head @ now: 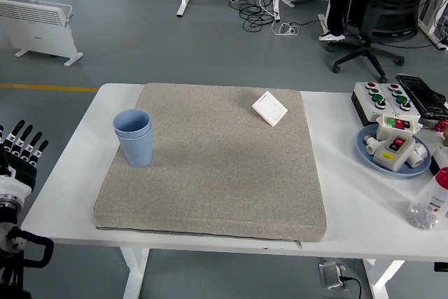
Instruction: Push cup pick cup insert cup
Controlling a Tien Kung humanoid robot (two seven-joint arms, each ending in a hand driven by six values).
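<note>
Two blue cups (134,136) stand nested, one inside the other, upright on the left part of the grey mat (217,173). My left hand (19,146) hangs off the table's left edge, well to the left of the cups, fingers straight and spread, holding nothing. My right hand is out of the picture.
A white wall switch (269,108) lies at the mat's far right corner. On the table's right side are a button box (383,99), a blue plate (369,153) with switch parts, and a clear bottle (429,204). A person sits on an office chair (381,19) beyond the table.
</note>
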